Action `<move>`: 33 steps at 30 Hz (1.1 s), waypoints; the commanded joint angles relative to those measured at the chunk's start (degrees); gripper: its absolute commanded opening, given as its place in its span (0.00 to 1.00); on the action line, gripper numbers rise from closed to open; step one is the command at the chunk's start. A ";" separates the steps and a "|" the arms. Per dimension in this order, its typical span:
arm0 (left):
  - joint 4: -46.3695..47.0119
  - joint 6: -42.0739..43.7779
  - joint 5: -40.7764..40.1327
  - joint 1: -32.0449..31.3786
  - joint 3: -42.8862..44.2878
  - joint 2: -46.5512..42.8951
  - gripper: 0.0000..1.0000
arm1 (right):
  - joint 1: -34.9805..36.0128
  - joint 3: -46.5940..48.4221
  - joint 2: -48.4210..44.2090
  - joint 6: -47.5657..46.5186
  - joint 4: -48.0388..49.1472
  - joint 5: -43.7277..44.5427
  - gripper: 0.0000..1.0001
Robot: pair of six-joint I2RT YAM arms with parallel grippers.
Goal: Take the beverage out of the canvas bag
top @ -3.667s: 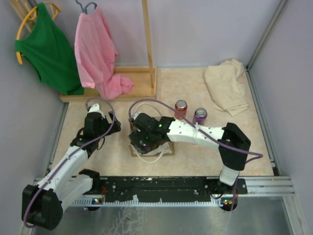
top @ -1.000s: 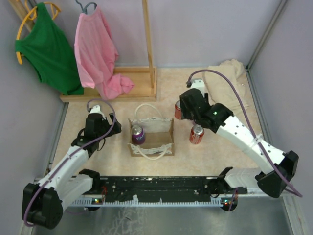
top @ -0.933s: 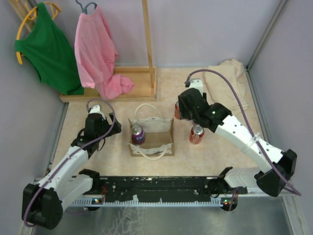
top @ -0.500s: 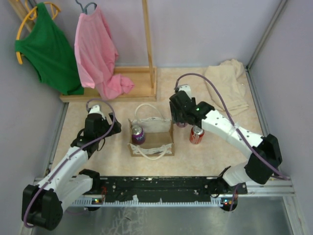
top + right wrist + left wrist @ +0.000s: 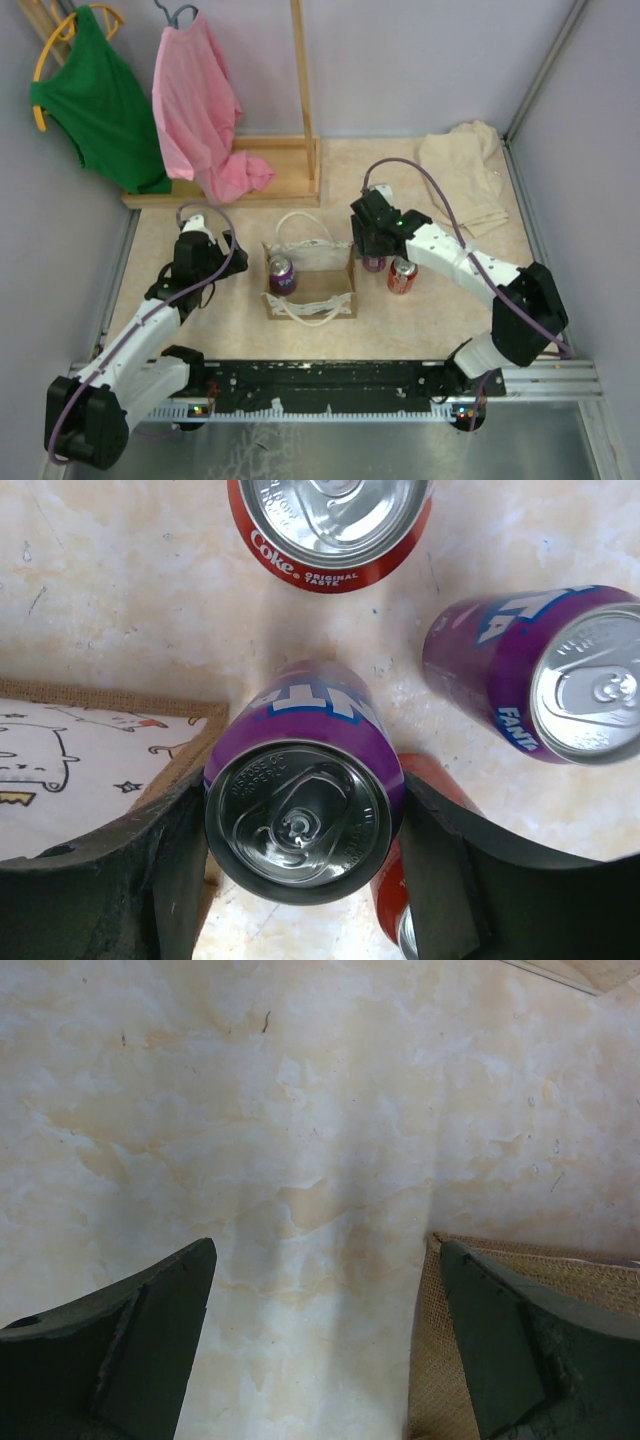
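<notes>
- the tabletop (image 5: 450, 320) is a pale beige marbled sheet, a bit scuffed up close, with a black and silver rail (image 5: 330, 378) along the near edge where both arms are bolted
- plain lilac-grey walls (image 5: 420, 60) all round, metal frame posts in the right corner
- at the back left there's a wooden rack (image 5: 299, 80) with a green shirt (image 5: 100, 110) and a pink shirt (image 5: 195, 105) hanging off it; the pink one drapes onto the rack's base
- a crumpled beige cloth (image 5: 460, 180) lies in the far right corner
- the canvas bag (image 5: 320, 285) sits open roughly mid-table between the two arms, with its white rope handles (image 5: 300, 222) flopped out front and back
- one purple can (image 5: 282, 273) stands upright inside the bag, at its left end
- the right gripper (image 5: 302, 780) is just off the bag's right side, clamped on the sides of a second purple can (image 5: 295, 825), which is outside the bag; can't tell whether it's touching the table
- packed close round that one: a Coke can (image 5: 330, 520) on the far side, a Fanta can (image 5: 540, 670) to the right and a red can (image 5: 402, 275) just beside it on the near right
- the left gripper (image 5: 325, 1250) hangs over bare table by the bag's left wall, fingers spread wide with nothing in them
</notes>
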 commanded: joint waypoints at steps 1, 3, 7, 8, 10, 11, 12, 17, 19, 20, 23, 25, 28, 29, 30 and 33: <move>0.83 -0.06 -0.26 -0.11 0.24 0.12 0.99 | -0.26 -0.84 -0.45 1.02 7.13 -1.20 0.00; 0.75 -0.06 -0.17 -0.14 0.33 0.08 0.99 | -0.26 -1.88 -0.37 1.21 8.36 -1.67 0.00; 0.66 -0.06 -0.16 -0.19 0.25 -0.02 0.99 | -0.26 -2.94 0.31 1.17 10.01 -2.81 0.00; 0.73 -0.06 -0.23 -0.17 0.23 0.00 0.99 | -0.26 -3.03 0.65 1.22 10.42 -2.97 0.00; 0.75 0.00 -0.18 -0.14 0.36 -0.01 0.99 | -0.20 -2.95 1.64 1.27 10.56 -3.06 0.00; 0.73 0.02 -0.22 -0.17 0.38 -0.01 0.99 | -0.26 -2.74 2.16 1.29 10.50 -3.05 0.00; 0.67 0.00 -0.22 -0.18 0.35 0.03 0.99 | -0.26 -2.55 2.66 1.50 10.28 -2.87 0.00; 0.31 0.03 -0.61 -0.16 0.29 -0.21 0.99 | -0.26 -1.97 3.76 2.61 8.68 -1.90 0.00; 0.37 0.04 -0.61 -0.15 0.29 -0.30 0.99 | -0.24 -2.01 3.57 3.15 7.95 -1.66 0.04; 0.39 0.02 -0.61 -0.14 0.25 -0.25 0.99 | -0.24 -2.11 3.41 3.36 7.67 -1.61 0.16; 0.61 -0.05 -0.30 -0.16 0.30 -0.06 0.99 | -0.06 -2.42 2.77 3.83 7.04 -1.35 0.49; 0.74 -0.07 -0.26 -0.14 0.28 0.10 0.99 | 0.34 -2.45 2.63 3.89 6.49 -0.73 0.62; 0.75 -0.17 -0.17 -0.21 0.32 0.14 0.99 | 1.14 -1.94 2.65 3.72 5.74 0.53 0.67; 0.70 -0.18 -0.07 -0.15 0.36 0.20 0.99 | 1.53 -1.51 2.67 3.50 5.55 0.92 0.69; 0.54 -0.15 -0.08 -0.16 0.35 0.07 0.99 | 1.83 -1.14 2.77 3.44 5.18 1.49 0.71; 0.29 -0.14 -0.27 -0.17 0.37 -0.29 0.99 | 2.32 0.72 3.06 3.05 4.01 3.04 0.78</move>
